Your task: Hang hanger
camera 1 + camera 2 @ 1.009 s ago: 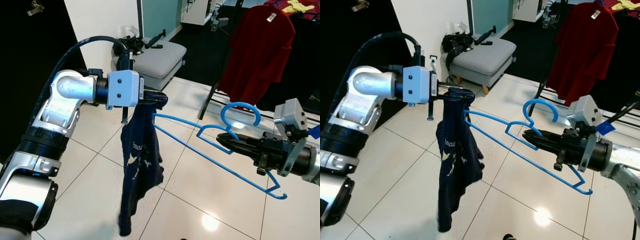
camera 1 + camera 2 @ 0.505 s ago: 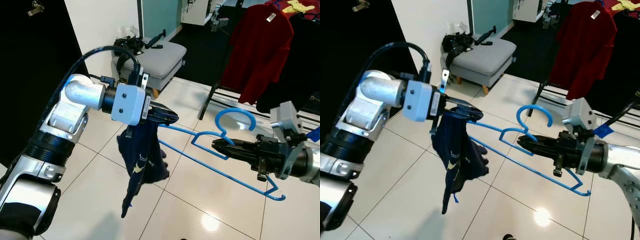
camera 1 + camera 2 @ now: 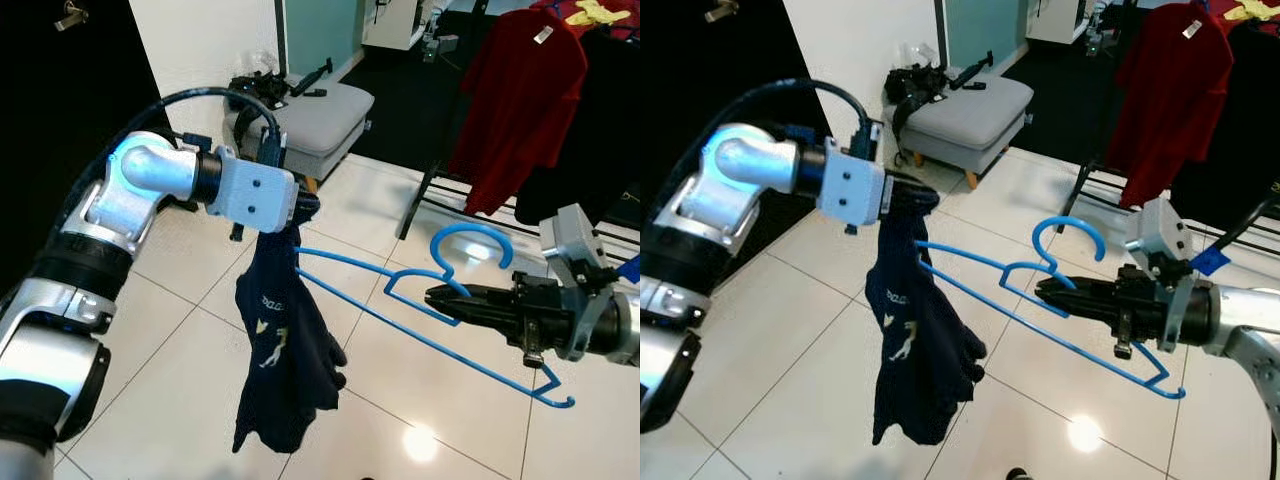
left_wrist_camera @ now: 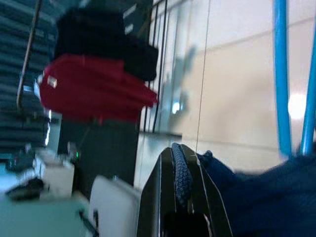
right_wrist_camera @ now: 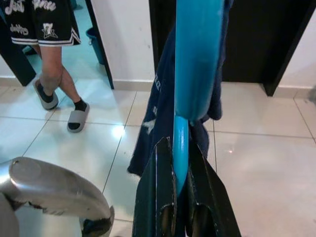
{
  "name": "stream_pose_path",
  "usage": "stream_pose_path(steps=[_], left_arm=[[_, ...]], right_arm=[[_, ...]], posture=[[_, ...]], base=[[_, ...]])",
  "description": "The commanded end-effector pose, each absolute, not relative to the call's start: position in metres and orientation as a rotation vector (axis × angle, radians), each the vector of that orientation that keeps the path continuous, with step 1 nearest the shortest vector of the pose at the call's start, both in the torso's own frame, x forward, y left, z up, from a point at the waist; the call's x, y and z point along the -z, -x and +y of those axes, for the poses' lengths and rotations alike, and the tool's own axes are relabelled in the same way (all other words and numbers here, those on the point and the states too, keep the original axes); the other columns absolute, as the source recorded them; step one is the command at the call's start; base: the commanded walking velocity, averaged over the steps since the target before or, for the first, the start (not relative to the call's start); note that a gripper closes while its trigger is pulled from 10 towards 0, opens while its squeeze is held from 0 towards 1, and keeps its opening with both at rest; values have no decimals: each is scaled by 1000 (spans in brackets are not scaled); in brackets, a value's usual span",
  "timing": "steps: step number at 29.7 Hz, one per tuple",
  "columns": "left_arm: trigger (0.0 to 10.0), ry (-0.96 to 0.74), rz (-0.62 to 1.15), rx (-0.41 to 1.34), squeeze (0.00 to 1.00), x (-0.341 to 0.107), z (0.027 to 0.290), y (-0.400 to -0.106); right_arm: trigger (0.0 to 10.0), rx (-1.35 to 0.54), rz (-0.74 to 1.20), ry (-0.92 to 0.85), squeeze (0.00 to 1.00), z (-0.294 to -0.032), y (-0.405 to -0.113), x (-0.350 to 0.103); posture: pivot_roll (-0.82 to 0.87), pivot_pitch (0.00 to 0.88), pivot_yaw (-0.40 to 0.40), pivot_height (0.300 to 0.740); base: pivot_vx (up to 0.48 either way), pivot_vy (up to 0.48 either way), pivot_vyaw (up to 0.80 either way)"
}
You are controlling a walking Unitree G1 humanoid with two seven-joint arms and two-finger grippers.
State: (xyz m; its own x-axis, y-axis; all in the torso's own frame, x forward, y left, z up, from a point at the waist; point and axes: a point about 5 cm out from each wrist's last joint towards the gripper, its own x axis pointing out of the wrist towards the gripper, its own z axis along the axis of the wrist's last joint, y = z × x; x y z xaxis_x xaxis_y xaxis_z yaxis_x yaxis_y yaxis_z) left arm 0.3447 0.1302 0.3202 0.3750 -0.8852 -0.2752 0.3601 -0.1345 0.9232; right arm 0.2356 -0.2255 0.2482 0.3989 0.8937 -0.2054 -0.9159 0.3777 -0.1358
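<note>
Left eye view shows the left gripper [image 3: 300,208] pinching the top of a navy garment [image 3: 283,350], which hangs limp above the white tiled floor [image 3: 180,330]. Right of it, the right gripper [image 3: 440,297] is clamped on the neck of a blue hanger [image 3: 455,310], whose far arm touches the garment. Behind stands a grey ottoman [image 3: 315,115] and a red shirt [image 3: 520,100].
</note>
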Motion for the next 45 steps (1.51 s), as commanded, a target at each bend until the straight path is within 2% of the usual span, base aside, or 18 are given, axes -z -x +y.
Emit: stream_pose_path(steps=[1,7,11,18,22,28,38,41,44,45], left_arm=[[10000,-1302,-593,1149,0,-332,131,-342],[10000,-1085,-781,1347,0,-337,102,-316],[10000,-1001,-835,1395,0,-342,90,-309],[10000,-999,-826,1393,0,-339,93,-308],[10000,-1036,-778,1359,0,-334,98,-316],[10000,-1050,-736,1333,0,-331,100,-321],[10000,-973,-768,1413,0,-322,81,-311],[10000,-865,-820,1455,0,-320,66,-301],[10000,-833,-834,1461,0,-320,62,-299],[10000,-775,-856,1463,0,-321,57,-296]], right_arm=[[10000,-1173,103,242,0,-227,-234,-250],[10000,-1139,73,258,0,-220,-244,-246],[10000,-1105,45,262,0,-216,-250,-246],[10000,-1025,22,277,0,-221,-256,-248],[10000,-918,0,305,0,-230,-263,-253],[10000,-875,-37,307,0,-234,-265,-259],[10000,-928,-94,254,0,-213,-268,-259],[10000,-805,-161,196,0,-205,-285,-259],[10000,-781,-173,180,0,-204,-288,-259],[10000,-771,-179,170,0,-201,-290,-258]], posture=[[-38,129,40,740],[-31,124,39,740],[-30,124,42,740],[-31,128,46,740],[-34,129,49,740],[-40,132,50,740],[-41,131,47,740],[-36,130,47,740],[-36,130,47,740],[-33,131,48,740]], base=[[0,0,0],[0,0,0],[0,0,0],[0,0,0],[0,0,0],[0,0,0],[0,0,0],[0,0,0],[0,0,0],[0,0,0]])
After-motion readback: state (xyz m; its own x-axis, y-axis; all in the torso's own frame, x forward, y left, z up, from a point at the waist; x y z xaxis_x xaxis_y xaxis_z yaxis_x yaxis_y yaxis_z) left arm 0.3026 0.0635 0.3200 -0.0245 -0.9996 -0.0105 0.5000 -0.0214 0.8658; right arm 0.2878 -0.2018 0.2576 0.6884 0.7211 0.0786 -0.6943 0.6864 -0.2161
